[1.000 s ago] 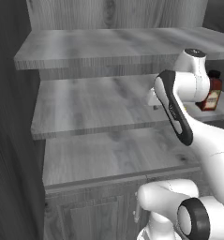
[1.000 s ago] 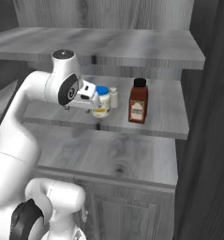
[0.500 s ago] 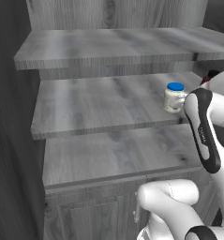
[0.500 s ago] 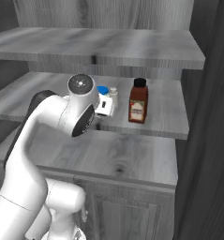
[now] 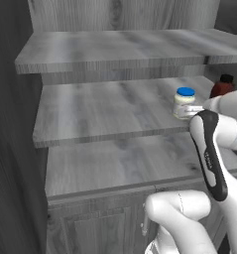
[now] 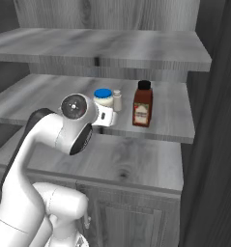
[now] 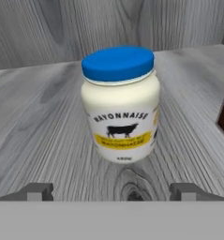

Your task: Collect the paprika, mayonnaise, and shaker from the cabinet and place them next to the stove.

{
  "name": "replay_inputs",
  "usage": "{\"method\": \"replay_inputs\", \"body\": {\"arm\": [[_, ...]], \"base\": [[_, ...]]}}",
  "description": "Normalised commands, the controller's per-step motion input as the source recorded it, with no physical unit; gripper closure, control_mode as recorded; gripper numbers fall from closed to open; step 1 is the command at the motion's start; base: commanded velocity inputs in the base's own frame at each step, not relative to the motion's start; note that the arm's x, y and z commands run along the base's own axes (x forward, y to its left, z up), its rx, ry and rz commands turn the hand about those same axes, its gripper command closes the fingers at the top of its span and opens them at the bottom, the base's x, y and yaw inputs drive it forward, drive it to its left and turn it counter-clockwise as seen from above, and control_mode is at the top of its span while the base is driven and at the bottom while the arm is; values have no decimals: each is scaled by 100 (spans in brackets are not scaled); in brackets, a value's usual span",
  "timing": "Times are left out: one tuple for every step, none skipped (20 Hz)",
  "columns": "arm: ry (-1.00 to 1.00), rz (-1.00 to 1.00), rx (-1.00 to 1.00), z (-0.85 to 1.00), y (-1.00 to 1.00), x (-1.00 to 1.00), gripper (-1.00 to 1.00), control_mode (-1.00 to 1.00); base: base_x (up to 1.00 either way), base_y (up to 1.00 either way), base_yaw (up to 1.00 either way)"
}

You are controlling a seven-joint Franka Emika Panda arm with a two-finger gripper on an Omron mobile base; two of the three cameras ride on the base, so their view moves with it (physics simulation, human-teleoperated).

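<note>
The mayonnaise (image 7: pixel 120 105), a cream jar with a blue lid, stands on the middle shelf of the cabinet (image 5: pixel 105 106). My gripper (image 7: pixel 112 192) is open just in front of it, level with its base. The fingertips (image 7: pixel 36 191) stand wider than the jar and hold nothing. From the right base camera, the mayonnaise (image 6: pixel 103 98) has the small shaker (image 6: pixel 117 100) right beside it and the dark red paprika (image 6: pixel 142 103) further right. From the left base camera, the mayonnaise (image 5: pixel 183 101) is near the shelf's right end. My arm partly hides the paprika (image 5: pixel 222 85). The stove is out of view.
The grey cabinet has an upper shelf (image 6: pixel 112 50) close overhead and a wider lower shelf (image 6: pixel 136 161) beneath. A dark side wall (image 6: pixel 213 144) closes the right. Grey cupboard doors (image 5: pixel 100 228) sit below. My bent white arm (image 6: pixel 64 130) reaches in from the front.
My arm has folded lower, uncovering the mayonnaise in the left base view. The hand has moved from the jar's left to its front at the shelf edge. The jaws stayed open.
</note>
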Motion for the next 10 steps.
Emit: {"method": "replay_inputs", "body": {"arm": [[-5,-6,-3,21,-4,0,-100,-100],[-3,-6,-3,19,-4,0,-100,-100],[-4,-6,-3,19,-2,0,-100,-100],[-4,-6,-3,17,0,0,-100,-100],[-2,-6,-3,14,0,0,-100,-100],[0,-6,0,18,0,0,-100,-100],[0,-5,0,17,0,0,-100,-100],[0,-3,0,3,0,0,-100,-100],[0,-1,0,0,0,0,-100,-100],[0,0,0,0,0,0,-100,-100]], "base": [[0,0,0],[0,0,0],[0,0,0],[0,0,0],[0,0,0],[0,0,0],[0,0,0],[0,0,0],[0,0,0],[0,0,0]]}}
